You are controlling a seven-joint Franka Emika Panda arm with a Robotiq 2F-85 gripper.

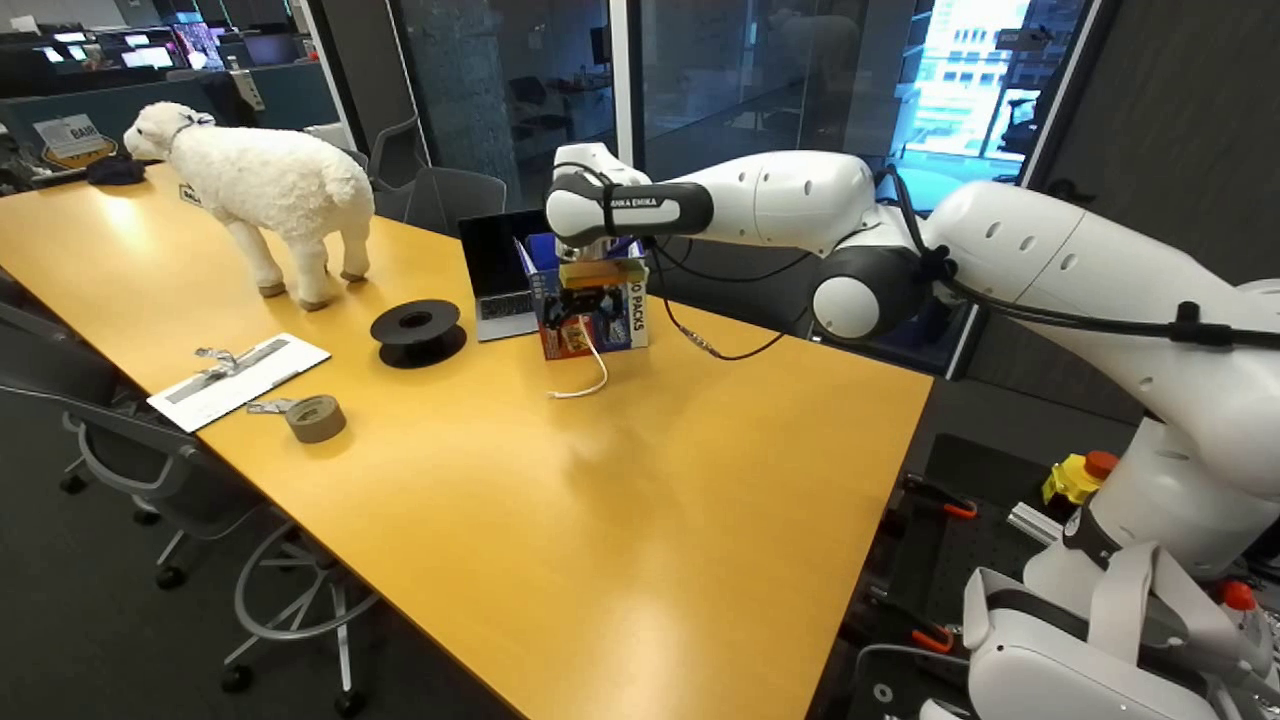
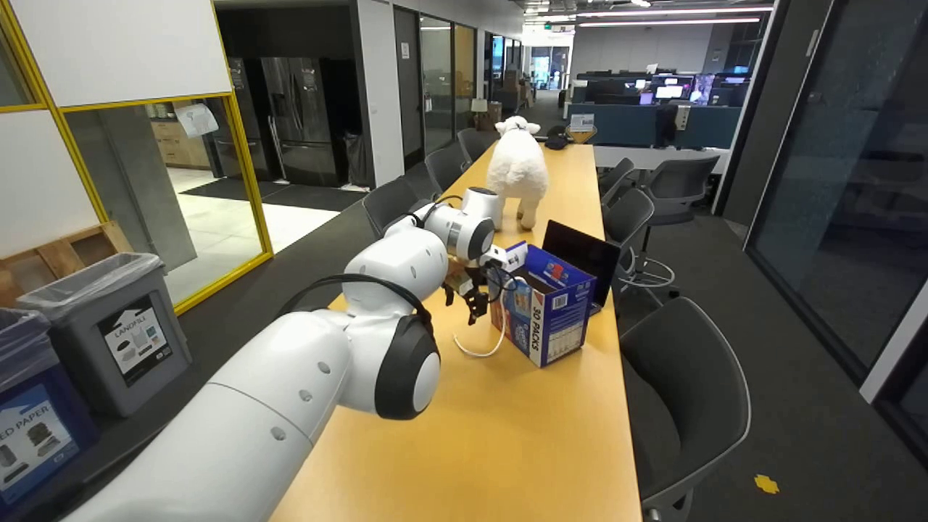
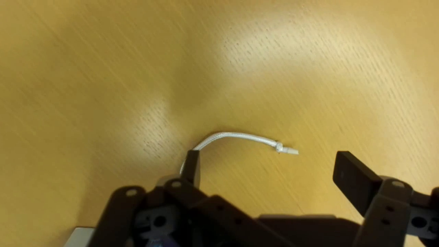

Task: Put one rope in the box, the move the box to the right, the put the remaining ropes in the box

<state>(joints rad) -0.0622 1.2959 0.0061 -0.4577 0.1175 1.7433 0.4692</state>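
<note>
The blue printed box (image 1: 638,315) (image 2: 569,319) stands on the table with its top flaps up. Over its rim hangs a white rope (image 1: 603,373) (image 2: 500,335), whose free end lies curved on the table beside the box. In the wrist view the knotted end of that rope (image 3: 247,136) shows past the fingers, and part of it is hidden behind one finger (image 3: 192,166). My gripper (image 1: 578,310) (image 2: 464,304) (image 3: 267,159) is beside the box, above the table, its jaws wide apart with nothing between them. The remaining ropes are hidden or out of view.
A laptop (image 1: 505,275) (image 2: 580,254) stands open against the box. Farther along are a black spool (image 1: 418,335), a tape roll (image 1: 316,418), a white board (image 1: 240,380) and a toy sheep (image 1: 270,185). Chairs (image 2: 689,406) line the table's sides.
</note>
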